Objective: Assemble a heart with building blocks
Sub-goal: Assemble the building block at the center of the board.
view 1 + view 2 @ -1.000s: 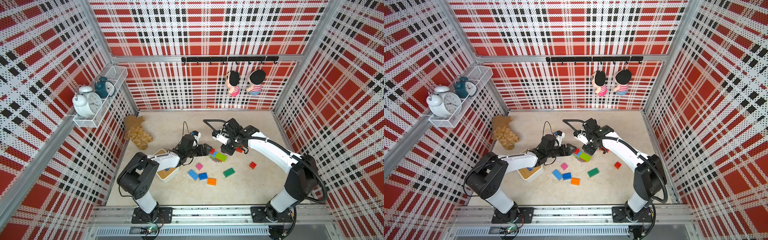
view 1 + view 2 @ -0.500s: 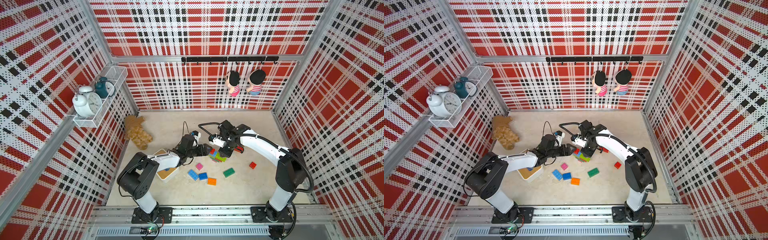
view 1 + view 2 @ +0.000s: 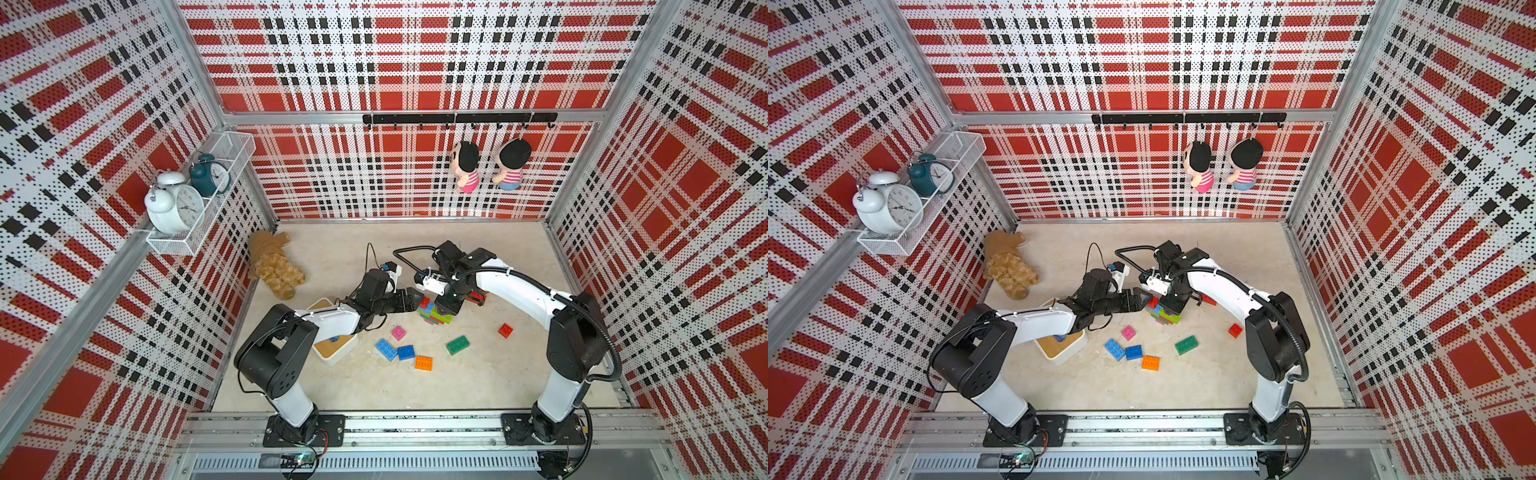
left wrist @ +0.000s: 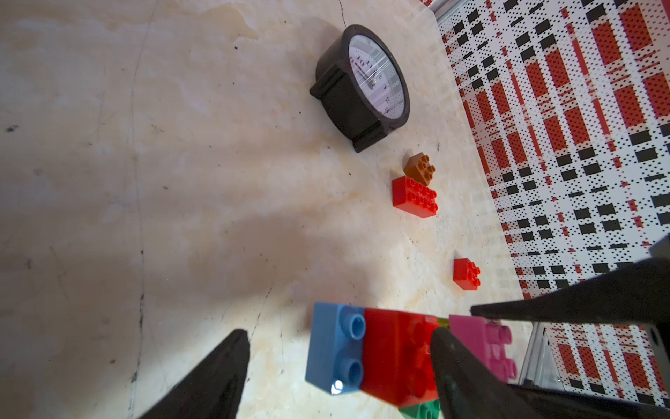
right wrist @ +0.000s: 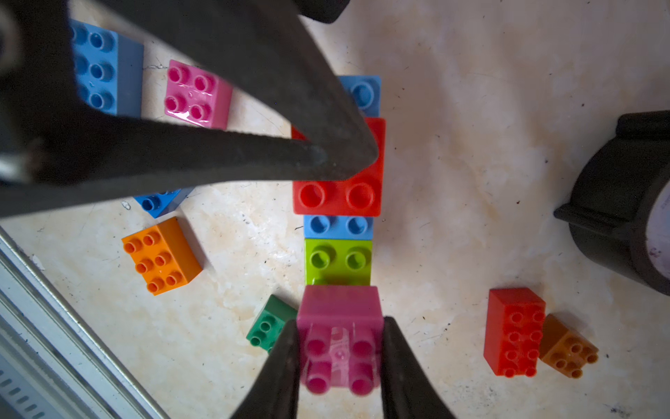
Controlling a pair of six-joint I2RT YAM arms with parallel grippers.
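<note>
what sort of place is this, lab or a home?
Probably a staged robot test cell, not a home: plaid panel walls, two arms bolted to a rail, props like shelf clocks and hung dolls.

Walls (image 3: 415, 50) red-white-black plaid — pink block (image 5: 339, 308), red-blue-green stack (image 5: 339, 203).

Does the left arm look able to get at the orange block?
Probably yes: the orange block lies in the open with nothing on top, and the left hand, open and empty, is nearby.

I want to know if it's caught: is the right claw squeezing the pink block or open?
Shut on it. The right gripper presses fingers on both sides of the pink block in its wrist view.
</note>
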